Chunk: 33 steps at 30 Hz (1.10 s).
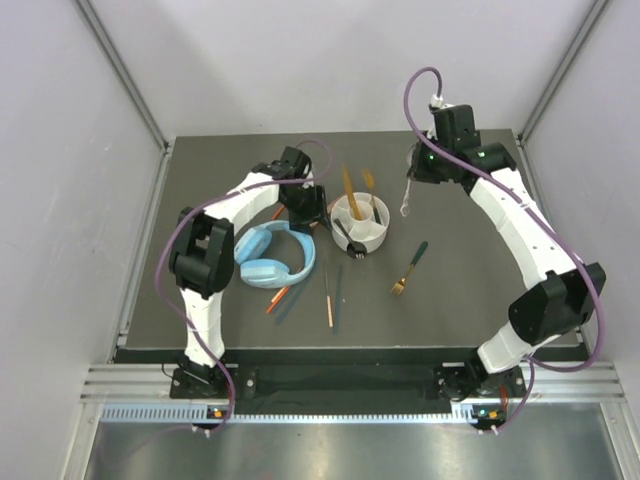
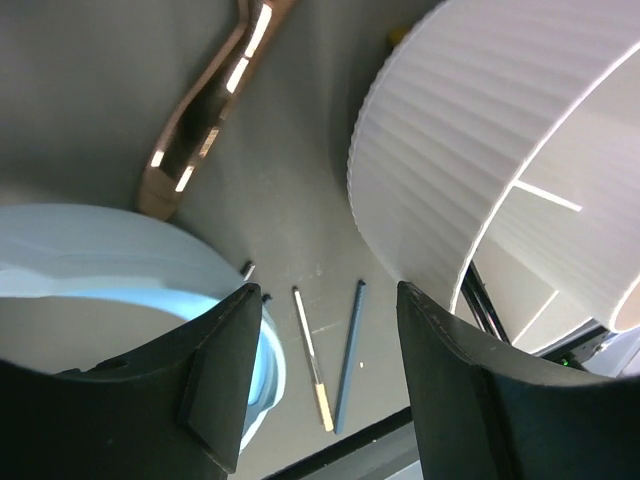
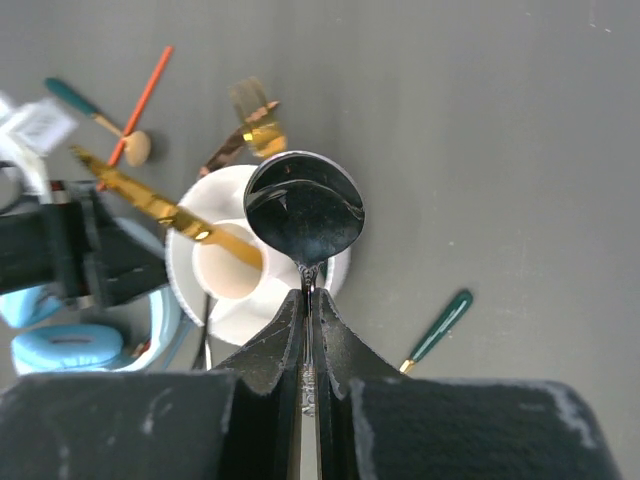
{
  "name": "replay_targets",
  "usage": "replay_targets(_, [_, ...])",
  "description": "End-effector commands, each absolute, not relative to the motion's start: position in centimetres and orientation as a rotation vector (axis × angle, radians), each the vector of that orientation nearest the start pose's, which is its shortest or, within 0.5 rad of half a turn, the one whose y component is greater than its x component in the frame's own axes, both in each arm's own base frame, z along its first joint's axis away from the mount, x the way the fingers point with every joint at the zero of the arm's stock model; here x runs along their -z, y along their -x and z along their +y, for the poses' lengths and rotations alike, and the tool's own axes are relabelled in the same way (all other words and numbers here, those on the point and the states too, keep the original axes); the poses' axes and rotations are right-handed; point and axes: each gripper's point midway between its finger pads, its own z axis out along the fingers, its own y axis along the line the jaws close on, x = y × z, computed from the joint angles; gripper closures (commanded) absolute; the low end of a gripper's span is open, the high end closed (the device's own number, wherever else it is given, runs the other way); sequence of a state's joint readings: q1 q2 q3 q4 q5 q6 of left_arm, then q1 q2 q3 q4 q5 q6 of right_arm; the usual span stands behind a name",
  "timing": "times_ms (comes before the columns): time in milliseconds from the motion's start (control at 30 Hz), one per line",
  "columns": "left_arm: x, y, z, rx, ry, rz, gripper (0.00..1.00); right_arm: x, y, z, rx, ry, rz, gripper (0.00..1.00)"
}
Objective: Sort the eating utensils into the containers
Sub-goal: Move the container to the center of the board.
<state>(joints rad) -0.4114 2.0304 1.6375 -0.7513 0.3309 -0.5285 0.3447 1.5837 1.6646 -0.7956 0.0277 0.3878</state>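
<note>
My right gripper [image 3: 312,295] is shut on the handle of a silver spoon [image 3: 305,215], whose bowl hangs above the right rim of the round white container [image 3: 225,300]. A gold utensil [image 3: 150,200] leans out of the container. My left gripper [image 2: 330,295] stands open and low between the container's ribbed wall [image 2: 440,170] and the light blue headphones [image 2: 100,260], holding nothing. A bronze utensil [image 2: 205,110] lies just beyond it. An orange-tipped chopstick [image 2: 312,360] and a teal chopstick [image 2: 350,350] lie on the table past the fingers. A teal-handled gold fork [image 1: 408,270] lies right of the container.
More chopsticks [image 1: 278,298] lie near the headphones [image 1: 275,255] toward the front. A black spoon [image 1: 350,240] rests against the container's front. A gold fork [image 3: 255,120] stands in the container, and an orange chopstick [image 3: 145,100] and a teal-handled spoon [image 3: 95,115] lie to the left of it.
</note>
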Motion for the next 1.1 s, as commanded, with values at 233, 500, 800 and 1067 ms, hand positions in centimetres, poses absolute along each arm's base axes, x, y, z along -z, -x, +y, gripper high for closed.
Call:
replay_targets(233, [-10.2,-38.8,-28.5,0.767,-0.026,2.755,0.38,-28.2,-39.2,18.6,-0.531,0.039,2.176,1.00])
replay_targets(500, [-10.9,-38.2,-26.6,0.637,-0.049,2.758,0.39,-28.0,-38.9,20.0,-0.549,0.078,2.160,1.00])
replay_targets(800, [-12.2,-41.3,-24.3,0.579,0.001,2.689,0.39,-27.7,-39.1,20.2,-0.547,0.082,2.163,1.00])
replay_targets(1067, [-11.1,-43.6,-25.9,0.657,0.012,2.679,0.39,-27.5,-39.1,19.9,-0.526,0.077,2.176,1.00])
